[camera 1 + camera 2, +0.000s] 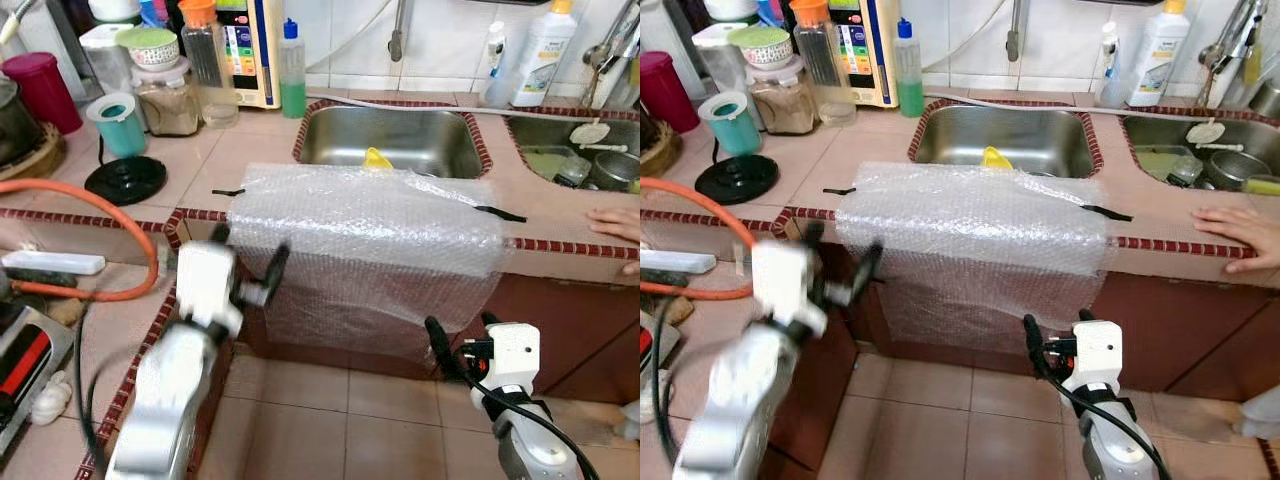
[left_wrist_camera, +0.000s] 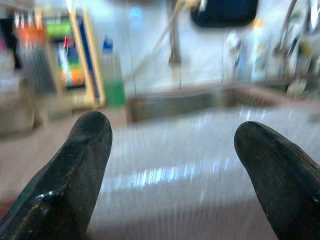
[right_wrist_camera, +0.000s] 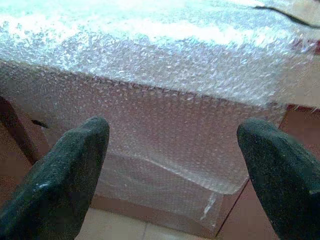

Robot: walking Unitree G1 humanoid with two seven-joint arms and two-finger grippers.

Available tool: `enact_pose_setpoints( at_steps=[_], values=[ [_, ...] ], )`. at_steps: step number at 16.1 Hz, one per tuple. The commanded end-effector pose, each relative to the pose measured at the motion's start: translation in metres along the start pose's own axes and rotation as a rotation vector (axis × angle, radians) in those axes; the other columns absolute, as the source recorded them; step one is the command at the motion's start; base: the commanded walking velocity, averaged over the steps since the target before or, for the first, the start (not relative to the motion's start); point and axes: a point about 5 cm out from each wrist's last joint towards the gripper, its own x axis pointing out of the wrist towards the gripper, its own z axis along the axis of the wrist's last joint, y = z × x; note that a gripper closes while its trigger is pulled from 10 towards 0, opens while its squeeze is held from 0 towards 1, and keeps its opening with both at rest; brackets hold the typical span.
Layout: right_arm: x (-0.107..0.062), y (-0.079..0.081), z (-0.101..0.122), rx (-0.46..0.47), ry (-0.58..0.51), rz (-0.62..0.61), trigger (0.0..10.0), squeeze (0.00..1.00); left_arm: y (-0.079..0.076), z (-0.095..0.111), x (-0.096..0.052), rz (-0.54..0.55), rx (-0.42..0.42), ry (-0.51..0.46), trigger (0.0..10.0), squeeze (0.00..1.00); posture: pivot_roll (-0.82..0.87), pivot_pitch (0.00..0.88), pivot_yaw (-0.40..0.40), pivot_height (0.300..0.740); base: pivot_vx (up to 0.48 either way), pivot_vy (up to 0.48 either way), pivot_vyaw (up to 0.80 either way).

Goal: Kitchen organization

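Clear plastic bubble wrap [image 1: 365,235], steel sink [image 1: 395,135]

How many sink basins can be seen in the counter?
2. One sink basin lies behind the bubble wrap, near the counter's middle. The second sink basin, holding dishes, lies at the robot's right, partly cut off.

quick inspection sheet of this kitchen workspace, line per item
surface: tiled counter with red trim and two sinks.
job's things: bubble wrap taped over the counter edge, hanging down the front.
clutter: jars, teal cup, black lid, green bottle.
grippers: left gripper open, raised beside the wrap's left edge; right gripper open, low near its lower right corner.
cables: orange hose curving on the left counter.
surroundings: a person's hand resting on the counter at right.
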Motion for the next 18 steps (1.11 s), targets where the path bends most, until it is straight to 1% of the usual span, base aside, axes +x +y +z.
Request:
enact_pose_setpoints(
  at_steps=[1,2,3,4,5,6,7,9,10,11,13,15,17,18],
  values=[
    [-0.002,0.001,-0.002,0.004,0.018,-0.016,10.0,0.00,0.000,0.016,0.009,-0.008,-0.008,-0.038,10.0,0.00,0.02,0.000,0.099,0.740,0.000,0.000,0.00],
    [-0.004,0.003,-0.005,0.011,0.028,-0.021,10.0,0.00,0.001,0.025,0.016,-0.017,0.000,-0.058,10.0,0.00,0.02,0.000,0.101,0.740,0.000,0.000,0.00],
    [-0.006,0.005,-0.006,0.016,0.037,-0.022,10.0,0.00,0.003,0.027,0.018,-0.021,-0.002,-0.052,10.0,0.00,0.02,0.000,0.103,0.740,0.000,0.000,0.00],
    [-0.008,0.010,-0.007,0.019,0.046,-0.018,10.0,0.00,0.008,0.017,0.016,-0.012,0.014,-0.009,10.0,0.00,0.02,0.000,0.103,0.740,0.000,0.000,0.00],
    [-0.008,0.011,-0.004,0.017,0.038,-0.012,10.0,0.00,0.010,0.010,0.012,0.004,0.007,0.022,10.0,0.00,0.02,0.000,0.103,0.740,0.000,0.000,0.00],
    [-0.004,0.010,0.007,0.015,0.004,-0.013,10.0,0.00,0.010,0.002,0.006,0.011,0.005,0.060,10.0,0.00,0.00,0.000,0.101,0.740,0.000,0.000,0.00],
    [-0.001,0.008,0.017,0.015,-0.026,-0.023,10.0,0.00,0.008,-0.001,0.004,0.015,-0.009,0.076,10.0,0.00,0.00,0.000,0.093,0.740,0.000,0.000,0.00],
    [0.008,0.003,0.043,0.009,-0.107,-0.038,10.0,0.00,0.000,-0.008,0.001,0.012,-0.027,0.101,10.0,0.00,0.00,0.000,0.080,0.740,0.000,0.000,0.00],
    [0.011,0.006,0.053,0.003,-0.135,-0.021,10.0,0.00,-0.002,-0.011,-0.002,0.010,-0.031,0.108,10.0,0.00,0.00,0.000,0.078,0.740,0.000,0.000,0.00],
    [0.011,0.008,0.056,-0.011,-0.142,-0.001,10.0,0.00,-0.003,-0.014,-0.005,0.011,-0.029,0.122,10.0,0.00,0.00,0.000,0.073,0.740,0.000,0.000,0.00],
    [0.011,0.009,0.054,-0.020,-0.128,0.007,10.0,0.00,0.001,-0.021,-0.011,0.057,-0.031,0.154,10.0,0.00,0.01,0.000,0.059,0.740,0.000,0.000,0.00],
    [0.009,0.007,0.038,-0.031,-0.063,0.008,10.0,0.00,0.008,-0.039,-0.026,0.117,-0.013,0.213,10.0,0.00,0.02,0.000,0.042,0.740,0.000,0.000,0.00],
    [0.012,0.003,0.027,-0.034,-0.023,-0.003,10.0,0.00,0.012,-0.055,-0.040,0.165,-0.001,0.270,10.0,0.00,0.02,0.000,0.028,0.740,0.000,0.000,0.00],
    [0.012,0.002,0.025,-0.046,-0.015,-0.005,10.0,0.00,0.013,-0.059,-0.046,0.185,-0.013,0.288,10.0,0.00,0.02,0.000,0.021,0.740,0.000,0.000,0.00]
  ],
)
